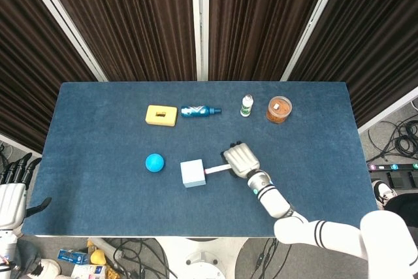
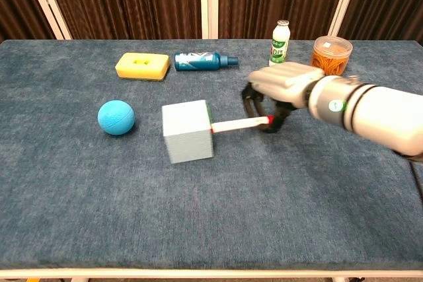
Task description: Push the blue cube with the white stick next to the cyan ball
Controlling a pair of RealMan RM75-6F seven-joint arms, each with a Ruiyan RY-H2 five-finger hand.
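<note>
The pale blue cube (image 1: 192, 173) (image 2: 188, 131) sits on the table (image 1: 91, 115) a short way right of the cyan ball (image 1: 155, 162) (image 2: 116, 117), with a gap between them. My right hand (image 1: 241, 160) (image 2: 279, 86) grips the white stick (image 1: 215, 170) (image 2: 239, 125) by its red end. The stick's tip presses against the cube's right face. My left hand (image 1: 13, 191) hangs off the table's left edge, fingers apart, holding nothing; the chest view does not show it.
Along the far side lie a yellow sponge (image 1: 161, 115) (image 2: 142, 66) and a blue bottle on its side (image 1: 199, 111) (image 2: 203, 61). A small white bottle (image 1: 246, 104) (image 2: 280, 45) and an orange jar (image 1: 279, 109) (image 2: 330, 55) stand at the back right.
</note>
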